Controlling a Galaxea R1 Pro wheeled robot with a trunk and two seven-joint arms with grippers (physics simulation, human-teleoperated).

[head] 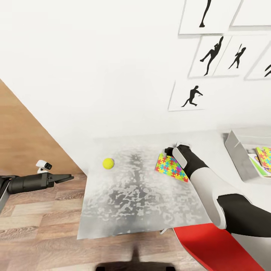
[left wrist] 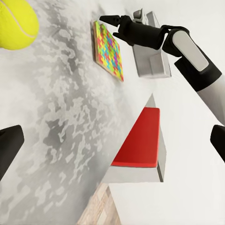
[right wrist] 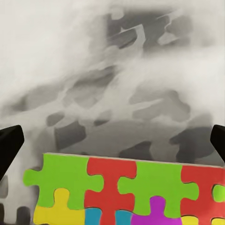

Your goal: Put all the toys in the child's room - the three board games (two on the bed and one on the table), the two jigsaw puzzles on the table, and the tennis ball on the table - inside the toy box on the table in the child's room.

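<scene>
1. Black left gripper point(head: 67, 177) hangs off the table's left end over the wood floor, holding nothing. In our left wrist view the fingers sit wide apart.
2. Tennis ball point(head: 108, 163) sits on the mottled table point(head: 124, 210), left of centre, untouched and well apart from the toy box. So that one's left to do.
3. One jigsaw puzzle point(head: 171, 168) lies flat on the table, right of the ball. Our right gripper point(head: 170, 151) is at its far edge; the right wrist view shows both fingertips spread, the puzzle's edge between them, nothing clamped yet. We'd guess this is the pick in hand.
4. Toy box point(head: 238, 155) is at the table's right end. A second puzzle-patterned board point(head: 265, 156) already lies inside on something flat and pale; we can't tell what.
</scene>
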